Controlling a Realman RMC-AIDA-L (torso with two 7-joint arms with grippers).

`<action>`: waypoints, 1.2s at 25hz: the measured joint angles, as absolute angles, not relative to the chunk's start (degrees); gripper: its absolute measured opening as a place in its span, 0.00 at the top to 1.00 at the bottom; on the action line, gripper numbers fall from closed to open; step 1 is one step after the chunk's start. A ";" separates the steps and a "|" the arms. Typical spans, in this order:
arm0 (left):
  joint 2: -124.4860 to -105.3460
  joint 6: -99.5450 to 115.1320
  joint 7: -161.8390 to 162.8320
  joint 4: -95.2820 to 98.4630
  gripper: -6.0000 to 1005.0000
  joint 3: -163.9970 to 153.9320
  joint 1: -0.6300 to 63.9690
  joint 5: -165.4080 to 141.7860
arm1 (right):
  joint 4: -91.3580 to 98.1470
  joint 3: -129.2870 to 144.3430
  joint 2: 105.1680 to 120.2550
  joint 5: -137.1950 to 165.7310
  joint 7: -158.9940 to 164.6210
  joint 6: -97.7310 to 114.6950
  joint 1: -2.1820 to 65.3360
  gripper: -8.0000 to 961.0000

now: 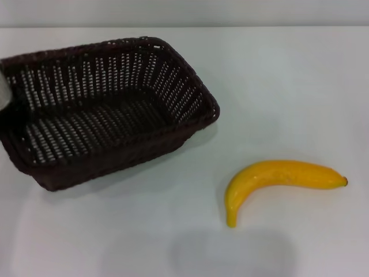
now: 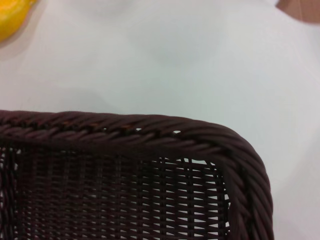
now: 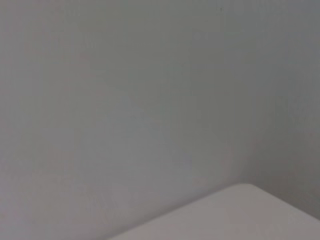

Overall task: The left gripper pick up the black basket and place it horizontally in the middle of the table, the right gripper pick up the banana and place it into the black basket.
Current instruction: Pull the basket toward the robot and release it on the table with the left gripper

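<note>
The black basket (image 1: 106,109) sits on the white table (image 1: 288,86) at the left, turned at a slant, and is empty. The banana (image 1: 277,182) lies on the table to the right of it, apart from it, with its dark tip pointing right. A sliver of the left gripper's light grey housing (image 1: 3,89) shows at the left edge, by the basket's left end. The left wrist view looks closely down on the basket's braided rim and one corner (image 2: 150,132), with a bit of the banana (image 2: 12,17) beyond. The right gripper is out of view.
The right wrist view shows only a grey wall and a white table corner (image 3: 240,215). A brown floor patch (image 2: 300,10) shows past the table's edge in the left wrist view. Bare white tabletop lies around the banana.
</note>
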State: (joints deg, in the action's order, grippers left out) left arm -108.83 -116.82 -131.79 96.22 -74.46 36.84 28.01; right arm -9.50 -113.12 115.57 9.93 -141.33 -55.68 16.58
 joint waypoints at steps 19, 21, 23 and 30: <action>-101.53 -113.05 -149.77 96.95 0.86 -72.56 34.54 34.91 | -8.97 -115.19 115.87 9.84 -141.31 -50.38 18.14 0.09; -101.16 -111.99 -151.18 94.75 0.86 -72.10 34.85 36.25 | -8.90 -115.05 115.90 9.83 -140.82 -50.31 17.90 0.09; -101.06 -111.04 -151.85 93.59 0.86 -72.05 34.99 36.76 | -8.67 -114.89 115.92 9.85 -139.66 -50.30 17.66 0.09; -100.10 -103.93 -155.33 87.53 0.86 -72.38 35.32 38.01 | -8.28 -114.72 115.91 9.97 -137.82 -50.57 17.49 0.09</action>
State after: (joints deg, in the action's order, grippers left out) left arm -100.10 -103.93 -155.33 87.53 -72.38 35.32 38.01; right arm -8.28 -114.72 115.91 9.97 -137.82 -50.57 17.49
